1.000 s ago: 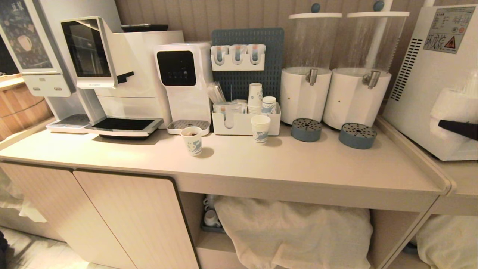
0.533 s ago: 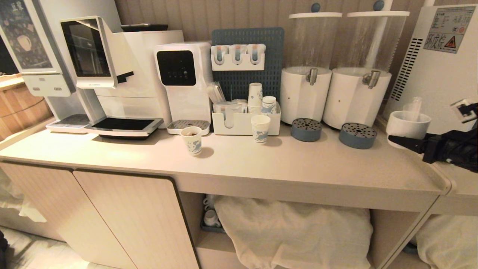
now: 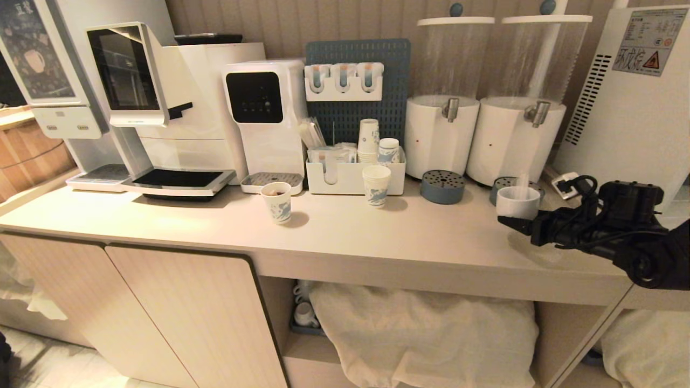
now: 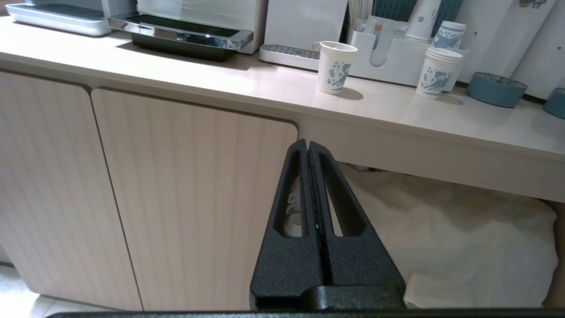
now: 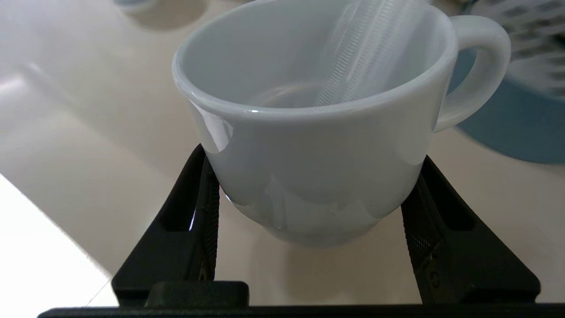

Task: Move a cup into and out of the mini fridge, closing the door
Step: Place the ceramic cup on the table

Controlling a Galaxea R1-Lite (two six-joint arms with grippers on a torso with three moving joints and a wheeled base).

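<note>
The cup (image 3: 517, 201), a squat white mug with a loop handle, hangs just above the right end of the counter (image 3: 377, 237). My right gripper (image 3: 516, 217) is shut on its lower body, one finger on each side. In the right wrist view the cup (image 5: 309, 145) fills the space between the right gripper (image 5: 313, 155) fingers, and a clear ribbed plastic piece leans inside it. The mini fridge (image 3: 628, 108) stands at the far right, showing its vented side; its door is out of view. My left gripper (image 4: 307, 144) is shut and empty, parked in front of the cabinet below the counter.
Two white drink dispensers (image 3: 441, 134) with blue drip trays (image 3: 442, 187) stand behind the cup. Paper cups (image 3: 375, 185) and an organiser (image 3: 356, 178) sit mid-counter, with coffee machines (image 3: 161, 108) on the left. A white cloth bundle (image 3: 426, 328) fills the shelf below.
My right arm has carried the cup leftward and down, from beside the mini fridge to over the counter's right end. The left arm has not moved.
</note>
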